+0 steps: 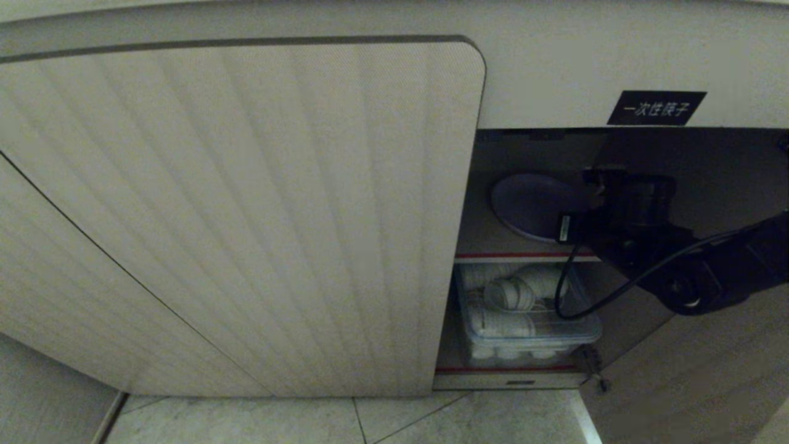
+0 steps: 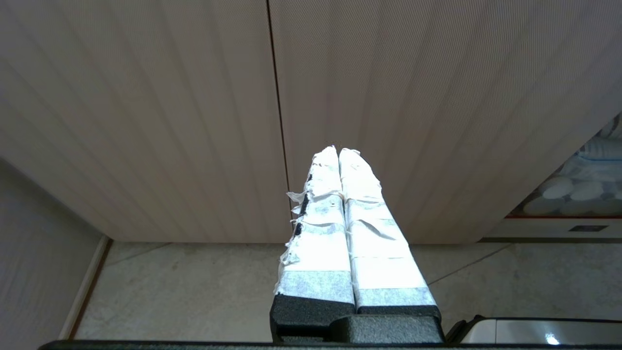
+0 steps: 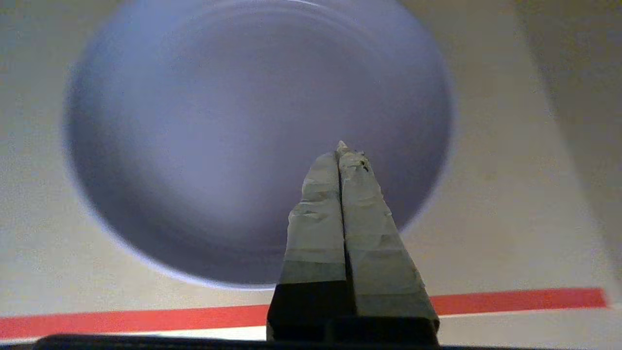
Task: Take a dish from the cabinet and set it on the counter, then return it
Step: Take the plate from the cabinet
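With the cabinet [image 1: 246, 203] showing one ribbed door across most of the head view and its opening at the right, the work sits on the upper inner shelf [image 1: 474, 237], edged by a red strip. On that shelf the dish [image 1: 530, 206] lies flat, lavender, its near rim close to the shelf's front edge. Below it, on the lower level, a clear bin [image 1: 530, 336] holds white cups. The right gripper [image 3: 341, 148] reaches into the opening from the right, its taped fingers pressed together and empty, tips hovering over the near part of the dish; whether they touch it I cannot tell. The left gripper [image 2: 338, 150], also pinched together with nothing between, hangs parked in front of the closed door well above the floor. Judgement: the step in hand is either the first pick or the finish of the return; I cannot tell which. If picking, spread the fingers first, drop to the near rim, pinch rim only, and draw out level so the plate clears the shelf lip and the door edge at left.
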Controlling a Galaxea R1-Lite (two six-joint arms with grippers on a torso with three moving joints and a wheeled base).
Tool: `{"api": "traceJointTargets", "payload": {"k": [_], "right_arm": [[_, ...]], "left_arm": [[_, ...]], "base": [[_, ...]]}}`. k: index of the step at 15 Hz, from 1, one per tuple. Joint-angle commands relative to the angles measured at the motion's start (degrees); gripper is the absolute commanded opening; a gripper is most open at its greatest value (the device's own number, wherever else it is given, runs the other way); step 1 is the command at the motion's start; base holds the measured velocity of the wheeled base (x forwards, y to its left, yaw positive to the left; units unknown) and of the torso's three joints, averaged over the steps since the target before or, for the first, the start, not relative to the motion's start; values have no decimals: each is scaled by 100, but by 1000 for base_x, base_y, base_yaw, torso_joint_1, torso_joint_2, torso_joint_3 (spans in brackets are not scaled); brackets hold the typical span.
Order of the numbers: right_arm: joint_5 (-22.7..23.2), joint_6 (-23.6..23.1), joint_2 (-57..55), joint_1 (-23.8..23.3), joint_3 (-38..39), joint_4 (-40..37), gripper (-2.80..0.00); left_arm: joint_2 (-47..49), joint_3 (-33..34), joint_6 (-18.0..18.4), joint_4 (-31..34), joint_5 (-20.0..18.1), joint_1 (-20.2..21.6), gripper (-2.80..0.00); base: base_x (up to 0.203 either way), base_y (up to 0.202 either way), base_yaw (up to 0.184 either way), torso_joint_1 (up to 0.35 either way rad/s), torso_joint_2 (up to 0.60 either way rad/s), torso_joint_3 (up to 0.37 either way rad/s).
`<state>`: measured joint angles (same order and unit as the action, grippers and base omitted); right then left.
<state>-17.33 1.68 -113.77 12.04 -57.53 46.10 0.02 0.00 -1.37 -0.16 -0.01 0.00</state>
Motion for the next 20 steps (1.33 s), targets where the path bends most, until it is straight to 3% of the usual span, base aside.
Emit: {"api": "traceJointTargets", "payload": {"k": [1,9,10,20], "right_arm": [[-51,-10,-27,0,-4,39,-280],[-146,-142,-92,-18,-47,188,-280],[-147,-142,-92,-18,-48,188,0],[-139,-125,-119,-18,-57,391,0]], "left_arm": [[-2,0,-3,-2,1,0,-280],[-2,0,-3,-2,1,0,-280],[-2,0,-3,-2,1,0,-280],[-2,0,-3,-2,1,0,-280]], "base": [[0,0,0,0,0,0],[0,0,0,0,0,0],[0,0,0,0,0,0],[0,0,0,0,0,0]]}}
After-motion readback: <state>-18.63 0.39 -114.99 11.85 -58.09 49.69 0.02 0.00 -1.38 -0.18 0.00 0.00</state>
